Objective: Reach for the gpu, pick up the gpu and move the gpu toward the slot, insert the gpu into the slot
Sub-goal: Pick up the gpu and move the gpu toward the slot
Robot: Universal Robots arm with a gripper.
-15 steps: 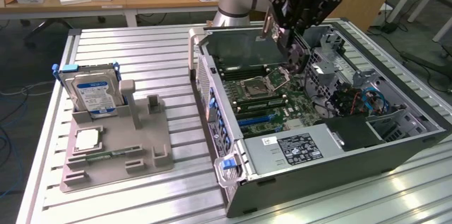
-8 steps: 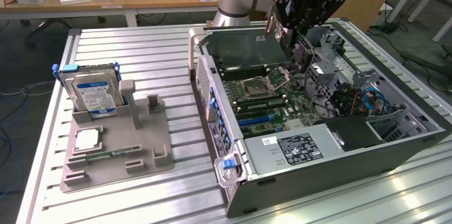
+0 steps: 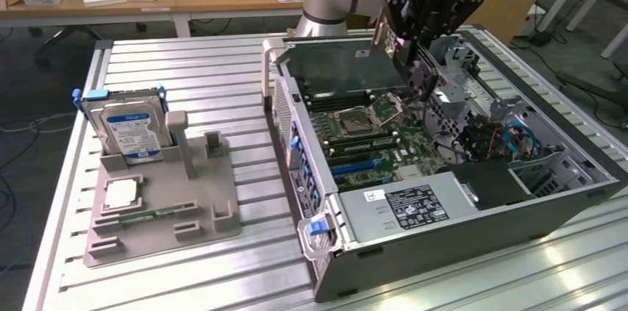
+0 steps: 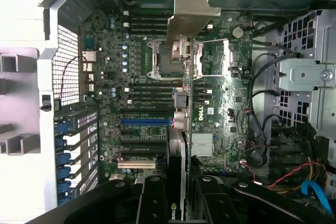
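- Wrist view: pinching the gpu in the gripper, a finger pressed on each face, partway closed around the thin card.
- Hanging edge-on directly beneath the tool, silver bracket at the end farthest from the fingers, clear of the motherboard.
- Sitting over the CPU socket region right now, not over the slot.
- Taking the slot to be the blue strip: lower than the tool and off to the side of the card, toward the perforated rear wall.
- Seemingly crosswise: card's edge line running across the slot's long axis, not along it.
- Exterior view: hovering high inside the open case, slot down toward the exterior view's left of the gripper, well apart from the card.
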